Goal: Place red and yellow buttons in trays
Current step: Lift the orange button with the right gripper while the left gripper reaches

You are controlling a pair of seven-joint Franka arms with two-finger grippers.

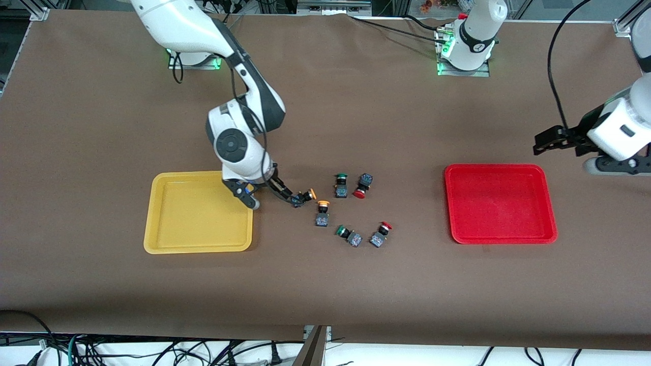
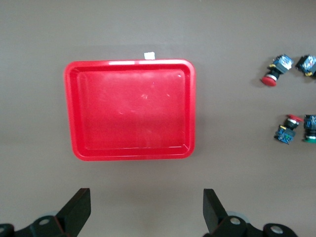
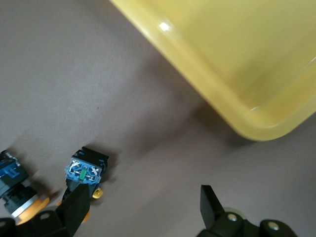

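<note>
On the brown desk (image 1: 101,127), the front view shows the right end effector (image 1: 274,197) low between the yellow tray (image 1: 198,212) and a tipped yellow button (image 1: 305,196); a second yellow button (image 1: 322,212) and two red buttons (image 1: 362,185) (image 1: 380,235) lie toward the red tray (image 1: 500,203). In the left wrist view, the left end effector (image 2: 145,210) hangs released over bare desk beside the red tray (image 2: 130,109). In the right wrist view, the right end effector (image 3: 143,210) is spread, one finger (image 3: 76,205) partly hiding the yellow button (image 3: 85,170).

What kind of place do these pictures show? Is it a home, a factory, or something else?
Most likely a robotics lab: a table under brown cloth, both arms bolted at its edge, loose cables on the floor. The right gripper reaches toward a yellow button; the left gripper moves high beside the red tray.
</note>
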